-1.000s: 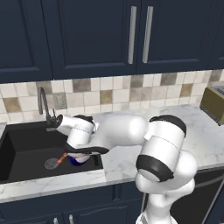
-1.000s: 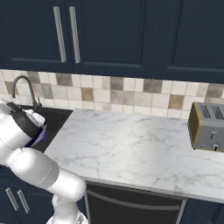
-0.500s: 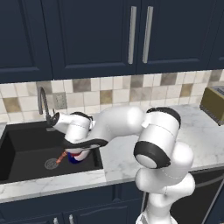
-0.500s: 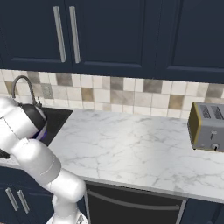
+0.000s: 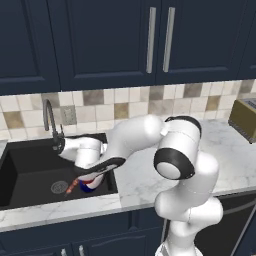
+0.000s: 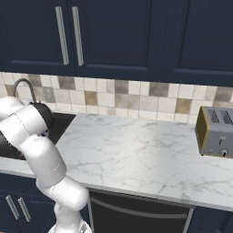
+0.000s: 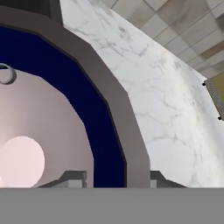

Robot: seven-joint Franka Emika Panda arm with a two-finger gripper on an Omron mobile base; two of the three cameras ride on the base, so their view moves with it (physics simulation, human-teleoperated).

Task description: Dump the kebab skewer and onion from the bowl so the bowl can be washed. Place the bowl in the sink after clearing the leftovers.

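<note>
My gripper [image 7: 116, 179] is shut on the rim of the bowl [image 7: 100, 127]. One fingertip [image 7: 72, 177] is on the inside and the other [image 7: 159, 178] on the pale grey outside. In the left base view the bowl [image 5: 89, 186] hangs low in the right end of the sink [image 5: 30, 170], under my hand. The kebab skewer [image 5: 72, 187] lies just left of the bowl, beside the round drain [image 5: 58, 187]. The onion is hidden.
The dark faucet [image 5: 48, 117] rises at the back of the sink. White marble counter [image 6: 136, 150] stretches to the right, with a toaster [image 6: 216, 132] at its far end. Dark blue cabinets [image 5: 150, 40] hang above the tiled backsplash.
The elbow and upper arm have swung leftwards and closer over the counter. The bowl has stayed in about the same spot inside the sink, a little lower.
</note>
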